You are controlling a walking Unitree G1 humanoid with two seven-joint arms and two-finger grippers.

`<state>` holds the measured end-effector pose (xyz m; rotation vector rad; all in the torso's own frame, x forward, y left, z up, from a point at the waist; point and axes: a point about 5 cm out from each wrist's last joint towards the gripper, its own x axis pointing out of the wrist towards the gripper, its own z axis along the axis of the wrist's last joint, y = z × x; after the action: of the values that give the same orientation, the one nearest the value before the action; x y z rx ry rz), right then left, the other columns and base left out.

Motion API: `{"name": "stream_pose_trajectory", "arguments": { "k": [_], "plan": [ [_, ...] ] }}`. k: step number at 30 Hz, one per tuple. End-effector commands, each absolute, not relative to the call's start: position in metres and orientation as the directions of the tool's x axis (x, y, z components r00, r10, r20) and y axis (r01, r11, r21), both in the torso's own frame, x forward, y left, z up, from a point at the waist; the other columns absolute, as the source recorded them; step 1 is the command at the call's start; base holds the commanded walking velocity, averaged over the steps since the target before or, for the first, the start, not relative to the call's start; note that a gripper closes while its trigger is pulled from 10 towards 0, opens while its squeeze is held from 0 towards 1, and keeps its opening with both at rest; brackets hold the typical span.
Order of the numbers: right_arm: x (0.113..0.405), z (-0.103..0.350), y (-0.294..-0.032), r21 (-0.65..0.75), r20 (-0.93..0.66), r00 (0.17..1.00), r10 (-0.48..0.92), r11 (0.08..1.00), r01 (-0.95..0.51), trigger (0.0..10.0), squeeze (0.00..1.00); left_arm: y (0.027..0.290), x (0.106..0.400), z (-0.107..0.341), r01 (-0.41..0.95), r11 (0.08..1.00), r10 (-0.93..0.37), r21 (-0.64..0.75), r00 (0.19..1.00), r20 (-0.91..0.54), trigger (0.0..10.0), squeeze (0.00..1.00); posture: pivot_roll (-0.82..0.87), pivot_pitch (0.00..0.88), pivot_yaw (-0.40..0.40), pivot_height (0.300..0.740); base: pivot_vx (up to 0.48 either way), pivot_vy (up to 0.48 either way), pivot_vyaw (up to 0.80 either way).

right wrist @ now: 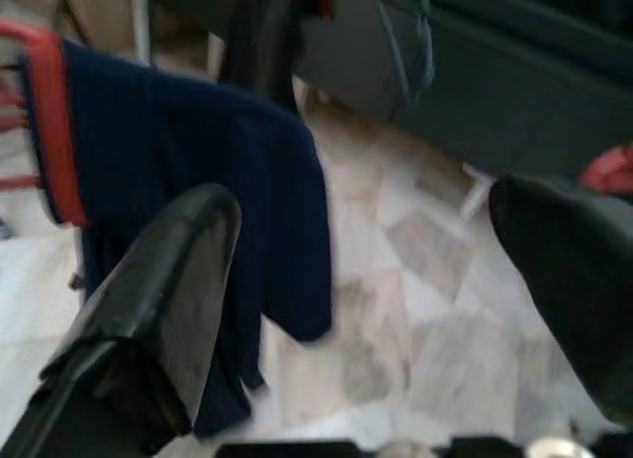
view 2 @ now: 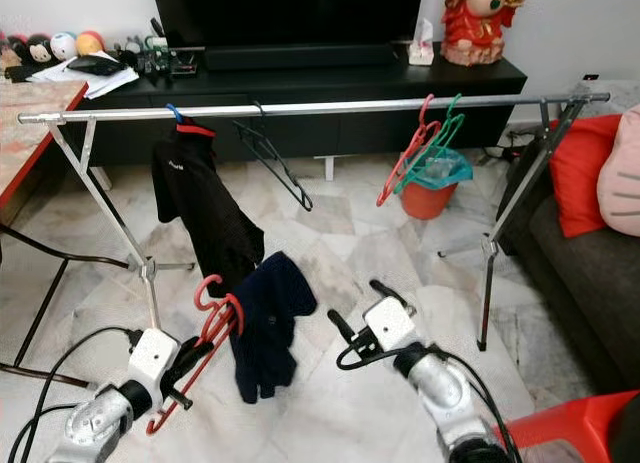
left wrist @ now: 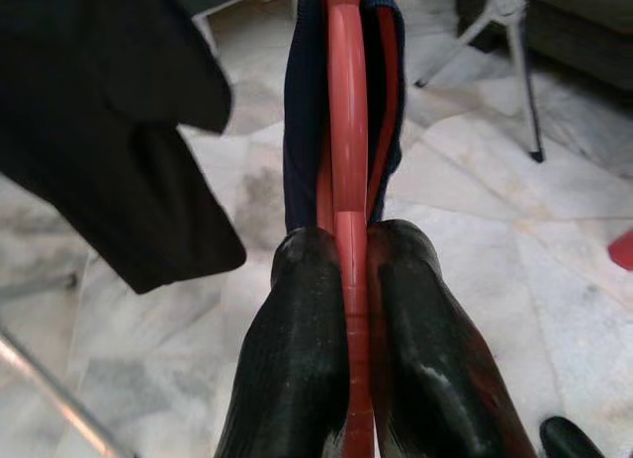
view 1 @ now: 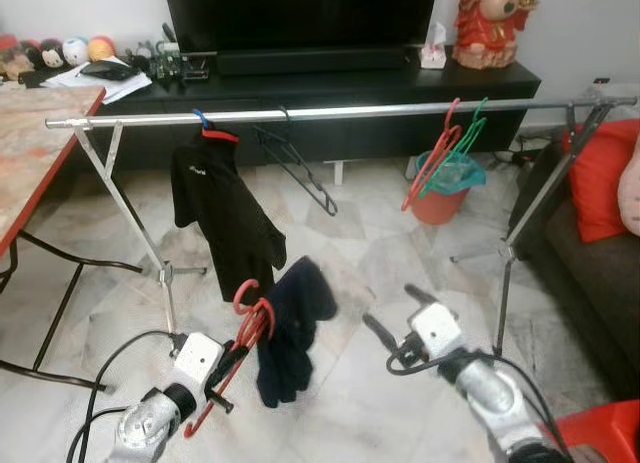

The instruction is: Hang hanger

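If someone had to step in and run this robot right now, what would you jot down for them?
Left gripper: shut on the red hanger, which carries a dark blue garment, held low in front of the rail.
Right gripper: open, holding nothing, next to the garment.
Rail: already holds a black shirt on a hanger, an empty black hanger, and red and green hangers near its right end.
Done: hanger with garment picked up.
Left: raise it and hook it over the rail, probably into a free gap.
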<state>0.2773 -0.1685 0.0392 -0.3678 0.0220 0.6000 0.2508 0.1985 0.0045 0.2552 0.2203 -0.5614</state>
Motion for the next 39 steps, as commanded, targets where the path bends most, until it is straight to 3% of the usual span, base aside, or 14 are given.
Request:
{"name": "stream_pose_trajectory", "arguments": {
  "k": [1, 7, 8, 11, 15, 16, 17, 18, 19, 20, 24, 26, 31, 39],
  "plan": [
    [0.276, 0.046, -0.167, -0.342, -0.109, 0.794, 0.598, 0.728, -0.595, 10.0, 0.0, 0.197, 0.258, 0.016, 0.586, 0.78, -0.543, 0.219, 0.808, -0.228, 10.0, 0.0, -0.06, 0.0, 0.031, 0.74, 0.0, 0.0, 0.0],
    [0.272, 0.09, -0.157, -0.382, -0.054, 0.614, 0.788, 0.552, -0.741, 10.0, 0.0, 0.187, 0.261, 0.028, 0.706, 0.667, -0.675, 0.236, 0.708, -0.208, 10.0, 0.0, -0.09, 0.0, 0.047, 0.74, 0.0, 0.0, 0.0],
    [0.27, 0.1, -0.155, -0.394, -0.077, 0.539, 0.839, 0.471, -0.789, 10.0, 0.0, 0.183, 0.262, 0.03, 0.73, 0.639, -0.701, 0.242, 0.682, -0.208, 10.0, 0.0, -0.09, 0.0, 0.046, 0.74, 0.0, 0.0, 0.0],
    [0.265, 0.109, -0.158, -0.387, -0.136, 0.442, 0.887, 0.363, -0.847, 10.0, 0.0, 0.179, 0.264, 0.034, 0.764, 0.595, -0.738, 0.25, 0.643, -0.207, 10.0, 0.0, -0.09, 0.0, 0.044, 0.74, 0.0, 0.0, 0.0],
    [0.262, 0.113, -0.165, -0.36, -0.182, 0.393, 0.901, 0.311, -0.88, 10.0, 0.0, 0.178, 0.264, 0.038, 0.791, 0.554, -0.767, 0.259, 0.606, -0.21, 10.0, 0.0, -0.1, 0.0, 0.043, 0.74, 0.0, 0.0, 0.0],
    [0.254, 0.109, -0.17, -0.355, -0.266, 0.318, 0.91, 0.214, -0.91, 10.0, 0.11, 0.179, 0.264, 0.041, 0.809, 0.523, -0.787, 0.269, 0.579, -0.212, 10.0, 0.0, -0.1, 0.0, 0.045, 0.74, 0.0, 0.0, 0.0],
    [0.25, 0.108, -0.172, -0.345, -0.304, 0.281, 0.91, 0.169, -0.923, 10.0, 0.11, 0.179, 0.264, 0.043, 0.817, 0.509, -0.796, 0.271, 0.567, -0.213, 10.0, 0.0, -0.1, 0.0, 0.044, 0.74, 0.0, 0.0, 0.0],
    [0.246, 0.106, -0.174, -0.341, -0.345, 0.243, 0.907, 0.12, -0.932, 10.0, 0.33, 0.179, 0.263, 0.044, 0.825, 0.495, -0.805, 0.274, 0.554, -0.214, 10.0, 0.0, -0.1, 0.0, 0.044, 0.74, 0.0, 0.0, 0.0],
    [0.243, 0.104, -0.177, -0.351, -0.384, 0.22, 0.897, 0.078, -0.933, 10.0, 0.76, 0.178, 0.263, 0.045, 0.834, 0.477, -0.814, 0.276, 0.538, -0.219, 10.0, 0.0, -0.1, 0.0, 0.044, 0.74, 0.0, 0.0, 0.0],
    [0.242, 0.1, -0.182, -0.348, -0.433, 0.191, 0.881, 0.033, -0.937, 10.0, 1.0, 0.178, 0.262, 0.047, 0.852, 0.439, -0.831, 0.285, 0.506, -0.231, 10.0, 0.0, -0.1, 0.0, 0.042, 0.74, 0.0, 0.0, 0.0],
    [0.242, 0.1, -0.185, -0.344, -0.503, 0.128, 0.855, -0.063, -0.937, 10.0, 1.0, 0.18, 0.266, 0.053, 0.858, 0.419, -0.841, 0.298, 0.49, -0.23, 10.0, 0.0, -0.1, 0.0, 0.042, 0.74, 0.0, 0.0, 0.0],
    [0.243, 0.1, -0.185, -0.358, -0.526, 0.113, 0.843, -0.099, -0.929, 10.0, 0.0, 0.179, 0.267, 0.056, 0.86, 0.411, -0.845, 0.302, 0.484, -0.228, 10.0, 0.0, -0.09, 0.0, 0.04, 0.74, 0.0, 0.0, 0.0],
    [0.262, 0.114, -0.178, -0.477, -0.472, 0.193, 0.86, -0.065, -0.876, 10.0, 0.0, 0.176, 0.267, 0.061, 0.869, 0.39, -0.862, 0.304, 0.461, -0.212, 10.0, 0.0, -0.09, 0.0, 0.037, 0.74, 0.0, 0.0, 0.0],
    [0.269, 0.113, -0.18, -0.529, -0.493, 0.22, 0.842, -0.089, -0.844, 10.0, 0.0, 0.173, 0.264, 0.063, 0.879, 0.374, -0.874, 0.298, 0.441, -0.206, 10.0, 0.0, -0.09, 0.0, 0.035, 0.74, 0.0, 0.0, 0.0]
  ]
}}
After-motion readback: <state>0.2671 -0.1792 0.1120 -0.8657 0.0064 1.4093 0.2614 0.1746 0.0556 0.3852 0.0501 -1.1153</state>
